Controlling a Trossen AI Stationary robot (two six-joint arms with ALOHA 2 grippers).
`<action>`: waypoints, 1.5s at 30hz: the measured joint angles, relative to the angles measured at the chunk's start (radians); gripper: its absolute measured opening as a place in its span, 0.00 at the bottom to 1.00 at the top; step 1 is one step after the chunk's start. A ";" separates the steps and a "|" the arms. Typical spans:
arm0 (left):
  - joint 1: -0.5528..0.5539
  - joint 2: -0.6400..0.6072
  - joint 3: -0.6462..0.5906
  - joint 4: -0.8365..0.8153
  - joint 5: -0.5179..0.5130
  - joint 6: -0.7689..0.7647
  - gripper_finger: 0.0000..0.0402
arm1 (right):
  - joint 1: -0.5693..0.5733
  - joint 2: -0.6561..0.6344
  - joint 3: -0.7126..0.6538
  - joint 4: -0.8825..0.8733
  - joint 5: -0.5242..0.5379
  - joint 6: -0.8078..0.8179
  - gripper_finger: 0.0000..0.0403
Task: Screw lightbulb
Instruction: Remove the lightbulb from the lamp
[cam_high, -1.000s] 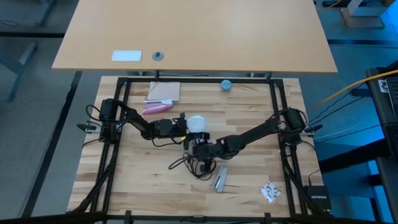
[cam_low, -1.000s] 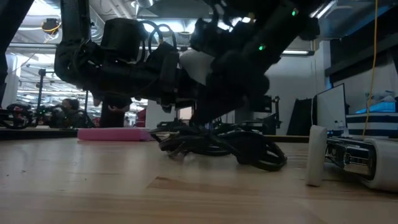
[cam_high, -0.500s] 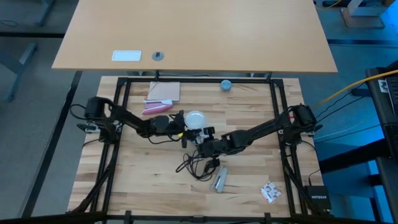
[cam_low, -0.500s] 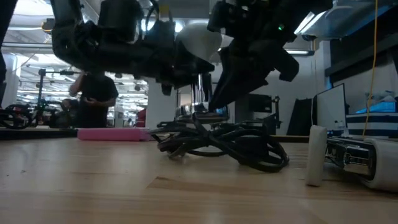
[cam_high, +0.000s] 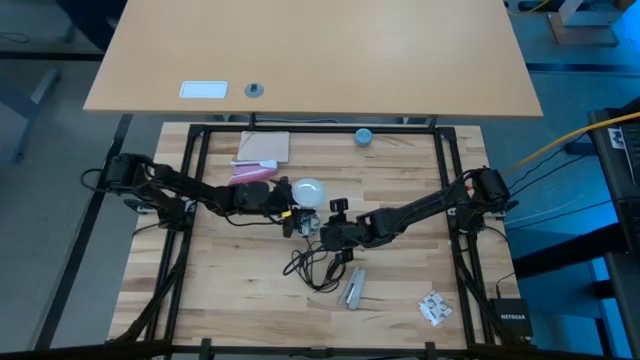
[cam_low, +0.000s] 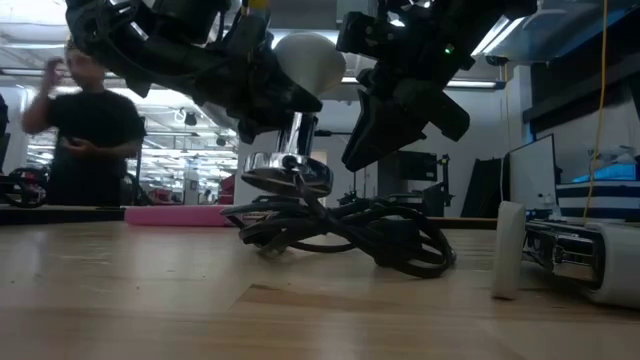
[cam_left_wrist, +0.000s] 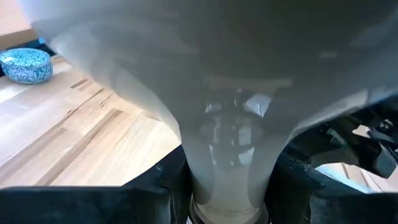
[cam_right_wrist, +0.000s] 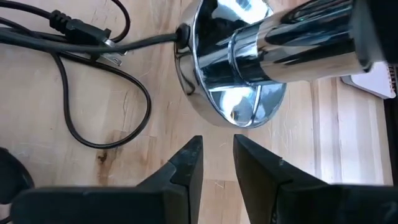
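White and frosted, the lightbulb (cam_high: 307, 189) sits up off the wooden surface (cam_high: 230, 280), clamped at its narrow neck by the left gripper (cam_high: 288, 200); in the left wrist view the lightbulb (cam_left_wrist: 205, 81) fills most of the frame, its neck pinched between the dark fingers (cam_left_wrist: 168, 186). Directly below the lightbulb is a shiny chrome lamp base (cam_low: 290, 175) with a short tube rising toward the lightbulb's neck. A tangle of black cable (cam_low: 340, 232) trails from that base across the surface. The right gripper (cam_high: 328, 232) hangs just beside the lamp base, on the side away from the left gripper; its fingers (cam_right_wrist: 186, 168) stand slightly apart, holding nothing, with the chrome base (cam_right_wrist: 239, 81) just ahead of them.
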 joint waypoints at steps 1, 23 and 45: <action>0.000 0.000 0.000 -0.001 0.000 0.000 0.37 | 0.000 0.000 0.000 0.000 0.000 0.000 0.23; 0.022 0.000 0.000 -0.022 -0.001 -0.261 0.37 | -0.006 0.017 0.001 0.097 -0.035 -0.186 0.51; 0.066 0.001 0.000 0.007 0.059 -0.425 0.37 | -0.006 0.017 0.001 0.110 0.043 -0.207 0.45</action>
